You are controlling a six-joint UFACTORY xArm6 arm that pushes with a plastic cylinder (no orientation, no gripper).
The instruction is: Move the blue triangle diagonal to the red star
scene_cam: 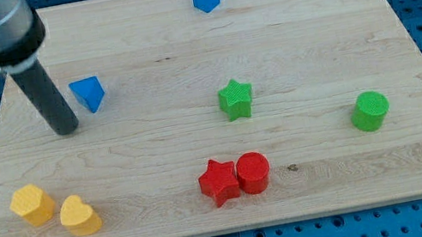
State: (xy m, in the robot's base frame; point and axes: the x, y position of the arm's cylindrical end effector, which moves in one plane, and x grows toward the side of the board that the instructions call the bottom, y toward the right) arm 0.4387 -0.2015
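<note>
Camera view: my tip just beside blue triangle.

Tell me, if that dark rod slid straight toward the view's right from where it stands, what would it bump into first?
Most likely the blue triangle, just right of my tip and slightly higher in the view, so it might only clip its lower edge.

Triangle just right of my tip — star far toward bottom right.
</note>
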